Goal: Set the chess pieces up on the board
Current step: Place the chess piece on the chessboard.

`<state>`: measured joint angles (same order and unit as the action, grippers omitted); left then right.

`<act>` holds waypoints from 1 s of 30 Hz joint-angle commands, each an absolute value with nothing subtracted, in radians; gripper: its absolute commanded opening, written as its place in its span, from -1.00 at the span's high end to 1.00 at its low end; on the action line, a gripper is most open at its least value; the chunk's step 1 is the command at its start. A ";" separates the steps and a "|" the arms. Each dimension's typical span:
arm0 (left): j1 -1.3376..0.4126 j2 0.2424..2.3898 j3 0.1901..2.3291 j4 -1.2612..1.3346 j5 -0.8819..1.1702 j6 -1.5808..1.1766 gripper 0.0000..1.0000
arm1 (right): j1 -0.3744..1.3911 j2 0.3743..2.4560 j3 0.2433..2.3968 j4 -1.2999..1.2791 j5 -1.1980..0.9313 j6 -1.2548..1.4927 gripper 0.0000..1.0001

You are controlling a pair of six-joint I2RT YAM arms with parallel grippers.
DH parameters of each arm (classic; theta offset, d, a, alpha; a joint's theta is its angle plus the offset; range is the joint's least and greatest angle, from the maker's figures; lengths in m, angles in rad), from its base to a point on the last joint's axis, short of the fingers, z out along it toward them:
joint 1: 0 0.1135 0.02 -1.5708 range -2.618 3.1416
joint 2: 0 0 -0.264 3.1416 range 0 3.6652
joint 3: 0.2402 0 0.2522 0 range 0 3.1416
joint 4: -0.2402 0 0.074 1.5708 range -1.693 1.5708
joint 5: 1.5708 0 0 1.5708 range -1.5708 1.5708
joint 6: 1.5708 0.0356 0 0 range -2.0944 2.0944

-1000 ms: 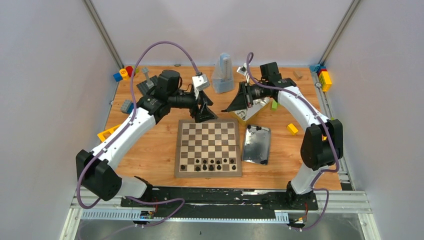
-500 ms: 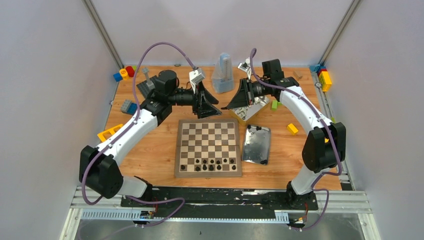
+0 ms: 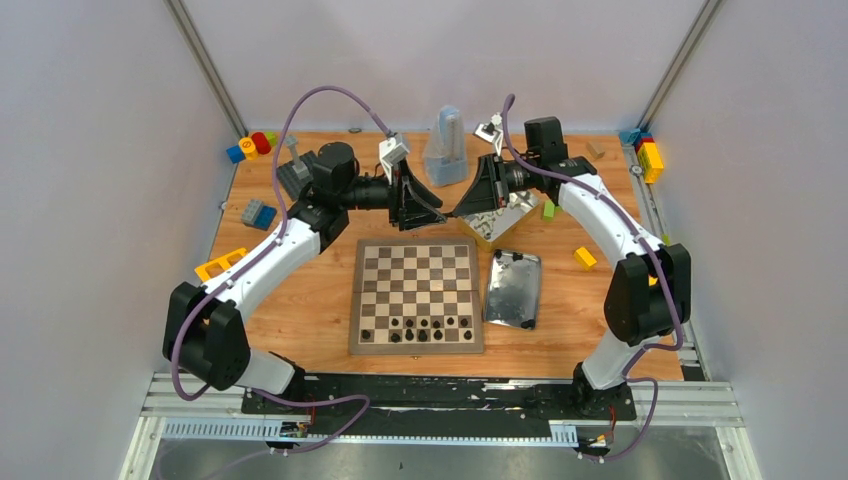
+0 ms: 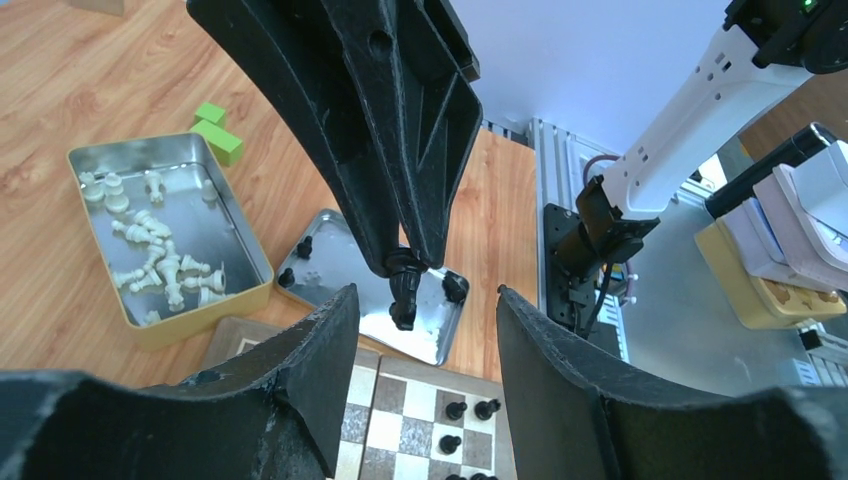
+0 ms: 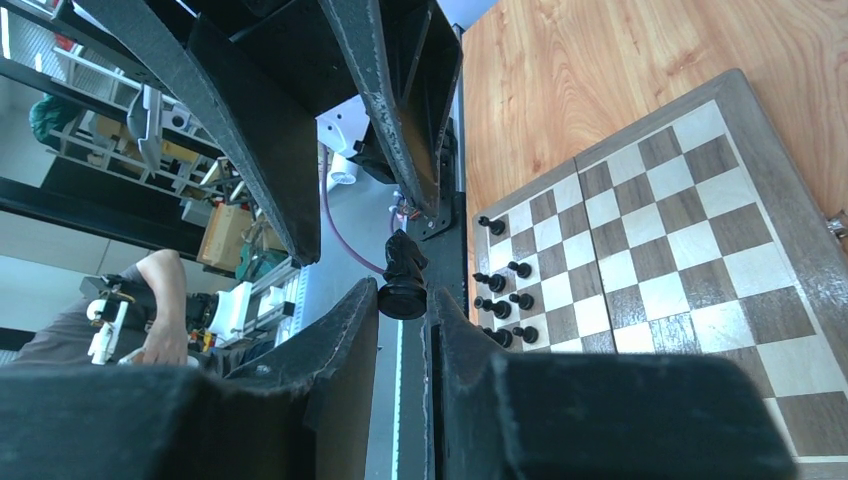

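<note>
Bright, even overhead light casts only faint, soft shadows on the bench, puts a pale sheen on the metal tin right of centre, and leaves the black left claw nearly featureless along its frame's bottom.

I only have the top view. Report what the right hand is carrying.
Observer: Right wrist view shows the right hand pinching a black knight.
Operator: Give me the left hand's state.
Observer: In the left wrist view the left hand is open, its fingers flanking the knight without touching it.
Operator: Check the tin.
Observer: The tin is open, with white pieces lying loose inside.
</note>
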<state>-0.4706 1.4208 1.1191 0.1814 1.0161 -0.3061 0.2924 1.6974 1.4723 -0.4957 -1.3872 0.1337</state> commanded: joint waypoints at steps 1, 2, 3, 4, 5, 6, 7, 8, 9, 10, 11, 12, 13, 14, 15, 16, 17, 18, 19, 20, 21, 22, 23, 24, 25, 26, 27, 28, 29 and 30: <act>-0.468 1.428 1.120 0.244 1.032 -0.316 -0.18 | 0.297 1.663 1.455 -0.414 -1.438 0.194 0.97; -0.468 1.429 1.122 0.237 1.033 -0.310 -0.12 | 0.297 1.665 1.451 -0.407 -1.441 0.200 0.98; -0.468 1.433 1.123 0.235 1.033 -0.307 -0.09 | 0.296 1.668 1.449 -0.401 -1.443 0.207 0.97; -0.468 1.434 1.124 0.229 1.032 -0.303 -0.04 | 0.297 1.670 1.445 -0.395 -1.446 0.214 0.98; -0.469 1.437 1.124 0.223 1.032 -0.300 -0.03 | 0.297 1.674 1.443 -0.386 -1.450 0.222 0.97; -0.469 1.437 1.124 0.219 1.032 -0.293 -0.01 | 0.297 1.674 1.438 -0.378 -1.453 0.236 0.97; -0.470 1.436 1.126 0.209 1.030 -0.287 0.00 | 0.297 1.676 1.435 -0.366 -1.456 0.243 0.98; -0.473 1.435 1.127 0.199 1.027 -0.268 -0.01 | 0.297 1.676 1.432 -0.358 -1.458 0.252 0.97; -0.475 1.432 1.130 0.179 1.019 -0.256 -0.01 | 0.297 1.675 1.428 -0.350 -1.460 0.259 0.98; -0.480 1.428 1.133 0.166 1.016 -0.233 -0.01 | 0.297 1.675 1.427 -0.342 -1.462 0.267 0.98; -0.483 1.426 1.136 0.144 1.007 -0.208 -0.01 | 0.297 1.676 1.425 -0.334 -1.464 0.274 0.98; -0.489 1.424 1.140 0.133 1.004 -0.198 -0.01 | 0.297 1.679 1.423 -0.330 -1.467 0.280 0.98; -0.492 1.424 1.142 0.119 0.999 -0.184 0.00 | 0.297 1.680 1.422 -0.326 -1.468 0.284 0.97; -0.498 1.424 1.144 0.113 0.997 -0.179 0.00 | 0.296 1.680 1.421 -0.322 -1.470 0.288 0.97; -0.501 1.424 1.145 0.102 0.994 -0.169 0.02 | 0.297 1.681 1.418 -0.319 -1.470 0.292 0.97; -0.504 1.424 1.147 0.097 0.993 -0.163 0.02 | 0.297 1.681 1.417 -0.314 -1.472 0.295 0.97; -0.509 1.424 1.148 0.086 0.988 -0.150 0.04 | 0.297 1.681 1.416 -0.311 -1.472 0.298 0.98; -0.511 1.425 1.151 0.078 0.987 -0.143 0.05 | 0.296 1.683 1.414 -0.309 -1.472 0.300 0.98; -0.514 1.425 1.152 0.071 0.987 -0.135 0.08 | 0.297 1.684 1.413 -0.308 -1.474 0.301 0.98; -0.515 1.426 1.154 0.068 0.987 -0.133 0.09 | 0.297 1.683 1.413 -0.306 -1.472 0.301 0.97; -0.516 1.427 1.156 0.069 0.987 -0.131 0.11 | 0.296 1.684 1.411 -0.304 -1.472 0.302 0.97; -0.516 1.430 1.158 0.069 0.987 -0.131 0.11 | 0.297 1.685 1.410 -0.303 -1.471 0.301 0.98; -0.518 1.431 1.160 0.068 0.986 -0.130 0.12 | 0.296 1.687 1.408 -0.302 -1.470 0.301 0.98; -0.519 1.434 1.162 0.066 0.986 -0.131 0.13 | 0.297 1.688 1.406 -0.301 -1.470 0.301 0.97; -0.520 1.435 1.163 0.065 0.986 -0.130 0.14 | 0.297 1.691 1.404 -0.301 -1.471 0.301 0.97; -0.520 1.436 1.166 0.063 0.986 -0.129 0.14 | 0.296 1.692 1.403 -0.301 -1.471 0.301 0.98; -0.520 1.435 1.167 0.062 0.984 -0.127 0.14 | 0.296 1.693 1.400 -0.301 -1.471 0.299 0.98; -0.520 1.433 1.169 0.059 0.984 -0.126 0.14 | 0.296 1.694 1.398 -0.299 -1.471 0.299 0.97; -0.520 1.432 1.170 0.056 0.980 -0.119 0.14 | 0.297 1.695 1.396 -0.298 -1.470 0.299 0.98; -0.520 1.429 1.172 0.050 0.979 -0.116 0.14 | 0.296 1.696 1.394 -0.298 -1.471 0.299 0.97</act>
